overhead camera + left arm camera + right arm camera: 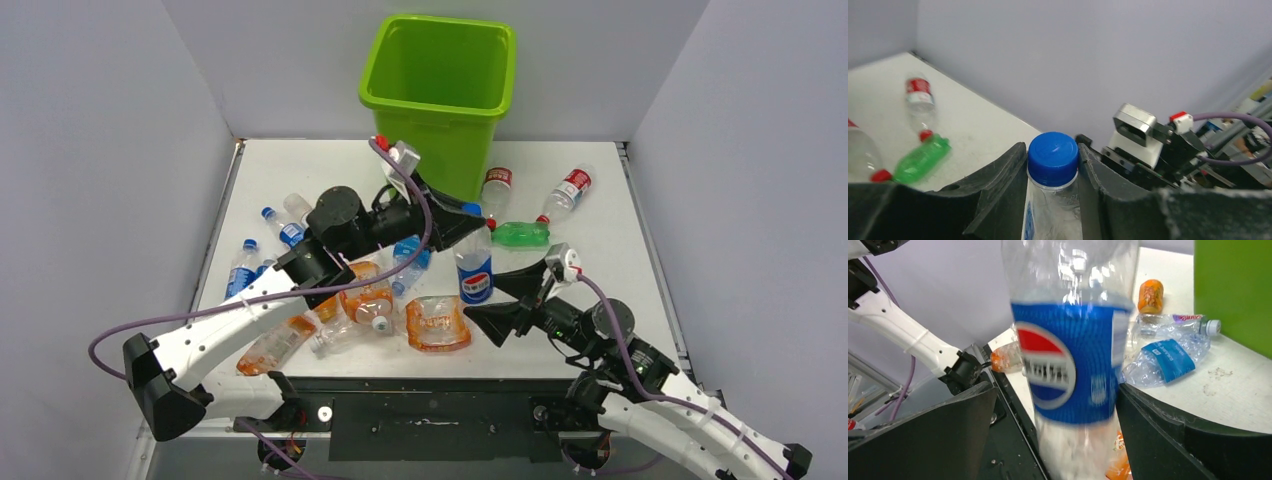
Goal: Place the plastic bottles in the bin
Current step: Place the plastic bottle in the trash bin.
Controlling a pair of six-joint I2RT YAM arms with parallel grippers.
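**Q:** Where is the clear plastic bottle with the blue label and blue cap (474, 268)?

**A:** It hangs upright in the air just in front of the tall lime-green plastic bin (440, 140). The left gripper (1053, 159) is clamped on its neck, at the cap.

**Q:** And the right gripper (1055, 390)?

**A:** It is spread wide, with one finger on either side of the label and neither touching. Other plastic bottles (520, 234) lie scattered on the white table (300, 170), left and right of the bin.

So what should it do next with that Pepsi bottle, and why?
Probably lift the bottle straight up with the left gripper, which is shut on its blue cap. The right gripper stands open around it, and the bin is just behind.
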